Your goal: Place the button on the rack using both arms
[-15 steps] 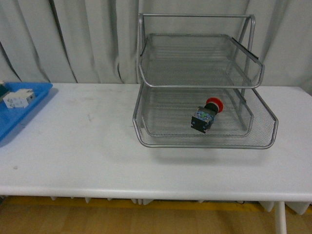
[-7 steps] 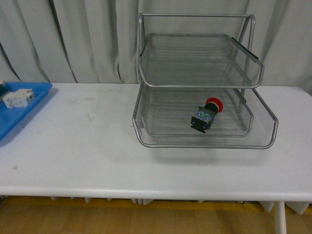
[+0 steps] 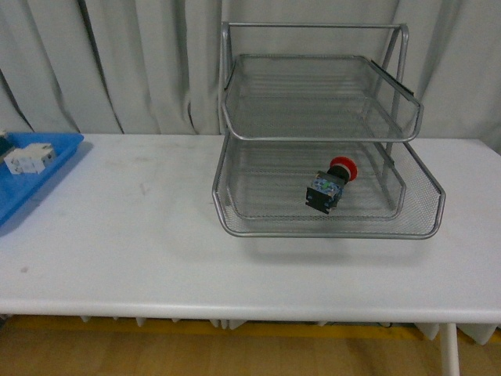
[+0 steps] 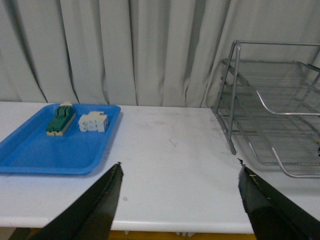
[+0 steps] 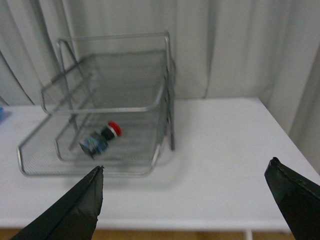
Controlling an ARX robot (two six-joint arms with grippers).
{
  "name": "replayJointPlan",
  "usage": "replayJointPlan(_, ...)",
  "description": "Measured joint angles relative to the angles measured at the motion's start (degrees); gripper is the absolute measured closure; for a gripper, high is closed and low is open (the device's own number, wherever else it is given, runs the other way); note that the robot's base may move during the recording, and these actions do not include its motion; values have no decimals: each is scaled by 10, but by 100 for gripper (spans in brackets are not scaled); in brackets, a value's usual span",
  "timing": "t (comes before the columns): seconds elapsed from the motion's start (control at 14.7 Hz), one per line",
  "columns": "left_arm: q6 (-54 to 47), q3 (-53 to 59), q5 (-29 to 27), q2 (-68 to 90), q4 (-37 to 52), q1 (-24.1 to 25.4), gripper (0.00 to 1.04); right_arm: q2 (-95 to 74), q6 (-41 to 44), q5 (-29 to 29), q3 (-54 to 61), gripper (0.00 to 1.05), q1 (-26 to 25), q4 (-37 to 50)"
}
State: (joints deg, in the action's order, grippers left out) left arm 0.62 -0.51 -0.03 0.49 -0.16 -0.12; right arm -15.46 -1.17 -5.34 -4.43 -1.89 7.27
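The button (image 3: 332,185), with a red cap and dark body, lies on its side in a lower tier of the silver wire rack (image 3: 258,205) on the white table. It also shows in the right wrist view (image 5: 101,138), inside the rack (image 5: 30,152). Neither arm shows in the front view. My left gripper (image 4: 180,167) is open and empty, back over the table's near edge, with the rack (image 4: 235,125) off to one side. My right gripper (image 5: 186,167) is open and empty, well back from the rack.
A flat blue tray (image 3: 55,160) sits at the table's far left and holds a white block (image 3: 27,159). In the left wrist view the tray (image 4: 35,155) holds a green switch (image 4: 60,119) and the white block (image 4: 93,122). Grey curtains hang behind the table.
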Motion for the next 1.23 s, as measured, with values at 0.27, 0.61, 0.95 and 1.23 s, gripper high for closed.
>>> replayJointPlan(0.27,-2,0,0,0,0,0,7,-439,-88,-15,-212,6,92,190)
replayJointPlan(0.61,-2,0,0,0,0,0,7,-660,-142,-18,-346,18,176,54)
replayJointPlan(0.95,-2,0,0,0,0,0,7,-769,-153,-26,-406,81,200,2)
replayJointPlan(1.23,-2,0,0,0,0,0,7,-869,-130,-10,-449,103,241,-24)
